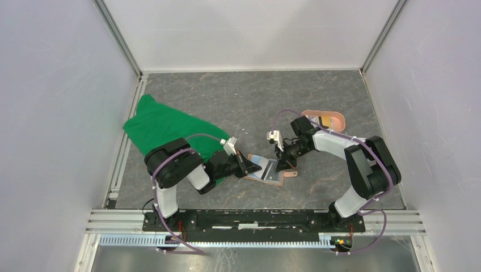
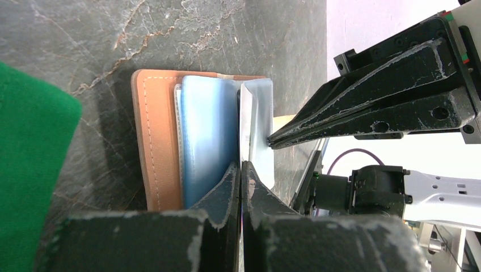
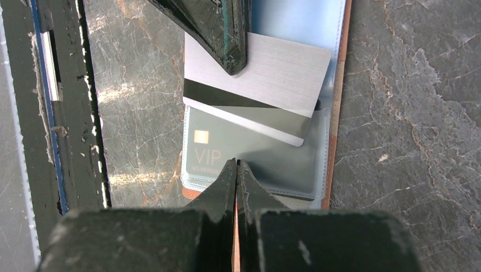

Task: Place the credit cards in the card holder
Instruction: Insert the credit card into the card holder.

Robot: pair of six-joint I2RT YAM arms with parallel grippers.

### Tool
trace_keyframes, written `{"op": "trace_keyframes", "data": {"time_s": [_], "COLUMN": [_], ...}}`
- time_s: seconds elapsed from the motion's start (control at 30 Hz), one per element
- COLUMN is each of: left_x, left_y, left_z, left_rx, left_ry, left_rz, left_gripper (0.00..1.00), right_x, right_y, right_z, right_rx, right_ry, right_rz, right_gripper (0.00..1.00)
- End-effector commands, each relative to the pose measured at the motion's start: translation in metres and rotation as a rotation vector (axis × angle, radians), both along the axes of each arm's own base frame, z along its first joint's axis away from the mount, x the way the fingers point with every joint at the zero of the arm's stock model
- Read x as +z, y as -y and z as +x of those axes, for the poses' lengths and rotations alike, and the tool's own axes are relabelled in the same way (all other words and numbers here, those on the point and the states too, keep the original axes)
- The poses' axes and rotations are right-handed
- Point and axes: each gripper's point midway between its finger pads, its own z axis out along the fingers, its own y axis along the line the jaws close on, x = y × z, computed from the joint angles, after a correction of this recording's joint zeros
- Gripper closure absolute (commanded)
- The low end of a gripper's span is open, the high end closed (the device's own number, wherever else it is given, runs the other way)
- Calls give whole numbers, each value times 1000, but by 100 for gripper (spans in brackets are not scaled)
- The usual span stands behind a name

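Note:
The tan card holder [image 1: 256, 173] lies open on the table between both arms, its blue-grey pockets [image 2: 207, 136] facing up. A dark card marked VIP [image 3: 255, 153] sits inside a clear pocket. My left gripper [image 2: 240, 167] is shut on a silver credit card [image 3: 283, 73] with a black stripe. That card lies tilted, its lower edge tucked into the same pocket over the VIP card. My right gripper [image 3: 236, 164] is shut with nothing held, its tips on the pocket's near edge, opposite the left fingers [image 3: 227, 34].
A green cloth [image 1: 164, 127] lies bunched at the left, just behind the left arm. A salmon-pink oval tray [image 1: 336, 120] with a card [image 1: 321, 120] in it stands at the back right. White walls enclose the marble table; a metal rail [image 1: 255, 218] runs along the near edge.

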Motion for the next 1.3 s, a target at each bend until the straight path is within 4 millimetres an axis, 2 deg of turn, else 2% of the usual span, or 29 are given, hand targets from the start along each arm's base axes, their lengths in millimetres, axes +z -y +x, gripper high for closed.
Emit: {"op": "trace_keyframes", "data": {"time_s": [0.0, 0.2, 0.7, 0.8, 0.97, 1.1, 1.27], "left_x": [6, 9, 1, 0, -3, 3, 14], "left_y": [-5, 2, 14, 18, 17, 12, 12], "left_z": [14, 14, -7, -10, -12, -8, -2], "left_rx": [94, 101, 91, 72, 52, 49, 21], "left_ry": [26, 29, 21, 24, 36, 85, 145], "left_rz": [-6, -39, -23, -3, 62, 130, 227], "left_gripper": [98, 98, 98, 96, 79, 61, 50], "right_x": [-5, -6, -6, -5, -1, -1, -1], "right_y": [6, 6, 4, 3, 1, 1, 2], "right_z": [3, 2, 1, 1, 0, 0, -1], "right_rx": [10, 13, 19, 22, 31, 34, 35], "right_ry": [22, 20, 18, 18, 18, 19, 16], "right_rz": [-51, -52, -49, -45, -30, -28, -30], "right_gripper": [100, 100, 100, 99, 97, 97, 96]}}
